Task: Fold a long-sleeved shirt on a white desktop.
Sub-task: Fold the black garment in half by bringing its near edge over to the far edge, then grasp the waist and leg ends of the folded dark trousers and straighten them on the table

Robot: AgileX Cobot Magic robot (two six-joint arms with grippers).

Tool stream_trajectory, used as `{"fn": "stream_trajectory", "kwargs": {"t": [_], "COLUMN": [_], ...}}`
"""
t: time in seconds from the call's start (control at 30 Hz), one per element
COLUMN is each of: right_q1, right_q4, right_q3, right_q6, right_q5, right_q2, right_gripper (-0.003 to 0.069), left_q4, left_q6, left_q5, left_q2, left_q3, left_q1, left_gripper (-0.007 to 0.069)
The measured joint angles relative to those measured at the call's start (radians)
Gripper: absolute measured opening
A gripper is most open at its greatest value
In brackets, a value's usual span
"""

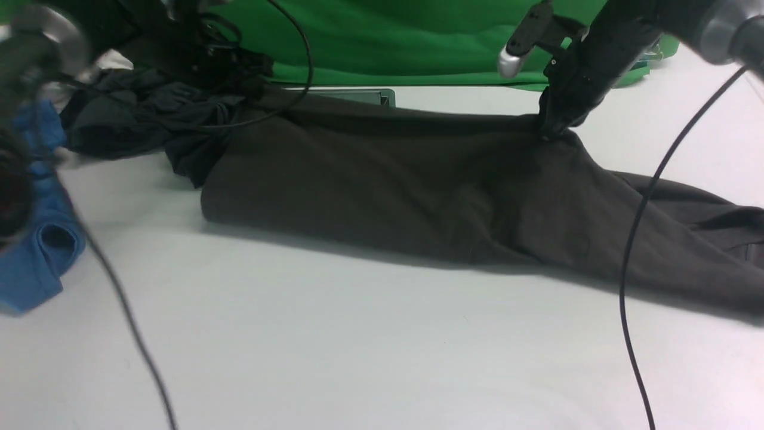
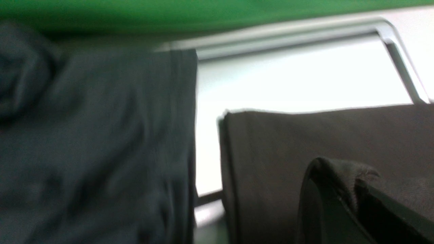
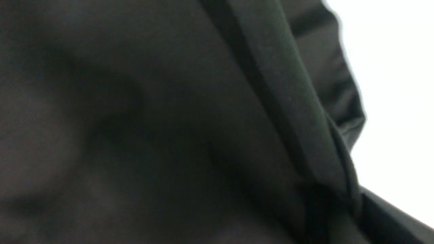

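Note:
The long-sleeved shirt [image 1: 406, 185] lies as a long dark brownish band across the white desktop [image 1: 382, 346], one sleeve trailing off to the right. Its lettering and neck label are hidden. My right gripper [image 1: 552, 128] is shut on the shirt's far edge, and the right wrist view is filled with shirt cloth [image 3: 135, 118] whose hem runs into the gripper [image 3: 352, 203]. My left gripper [image 1: 248, 89] sits at the shirt's far left corner, half lost among dark cloth. In the left wrist view a pinch of shirt [image 2: 271, 152] stands between the shut gripper's [image 2: 354, 184] black fingers [image 2: 315, 210].
A smaller charcoal-grey garment [image 1: 137, 119] is heaped at the back left, close beside the shirt's end [image 2: 95, 135]. A blue shirt [image 1: 36, 251] lies at the left edge. The metal-rimmed hatch [image 2: 400, 61] and the green cloth [image 1: 388, 42] sit behind. Black cables [image 1: 632, 239] hang over the table.

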Motion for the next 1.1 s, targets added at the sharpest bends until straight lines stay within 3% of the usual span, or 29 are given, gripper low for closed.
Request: {"fn": "stream_trajectory", "kwargs": {"t": [0.2,0.27,0.3,0.47,0.5,0.53,0.57,0.7,0.73,0.93,1.1], "right_q1": [-0.009,-0.009,-0.01,-0.012,-0.015,-0.015,-0.024,-0.07,-0.099,-0.141,-0.14], "right_q4": [-0.001,-0.011,-0.012,-0.017,0.007,0.013,0.07,0.199,0.236,0.254,0.234], "right_q3": [-0.02,-0.02,-0.02,-0.052,-0.05,-0.05,-0.036,0.036,0.097,0.332,0.521], "right_q6": [0.116,0.168,0.177,0.328,0.359,0.365,0.391,0.381,0.366,0.377,0.549], "right_q5": [-0.143,-0.163,-0.164,-0.168,-0.154,-0.15,-0.128,-0.126,-0.142,-0.171,-0.141], "right_q2": [0.081,0.093,0.093,0.024,-0.008,-0.015,-0.071,-0.227,-0.336,-0.59,-0.691], "right_gripper": [0.0071,0.0167,0.0188,0.0575,0.0628,0.0628,0.0664,0.0673,0.0635,0.0477,0.0501], "left_q4": [0.001,0.013,0.015,0.045,0.045,0.045,0.043,0.021,0.016,0.018,-0.084], "left_q6": [-0.077,-0.089,-0.09,-0.096,-0.096,-0.096,-0.096,-0.107,-0.136,-0.214,-0.221], "left_q5": [-0.004,0.014,0.017,0.101,0.139,0.139,0.2,0.367,0.432,0.461,0.428], "left_q2": [0.16,0.172,0.171,0.093,0.064,0.059,0.021,-0.051,-0.084,-0.175,-0.181], "left_q3": [-0.151,-0.178,-0.18,-0.215,-0.218,-0.218,-0.22,-0.224,-0.218,-0.004,0.225], "left_q1": [-0.001,0.0,0.0,0.003,0.008,0.009,0.021,0.065,0.101,0.187,0.185], "left_gripper": [0.0078,0.0166,0.0174,0.0467,0.0541,0.0553,0.0622,0.0679,0.0688,0.0693,0.0693]}}
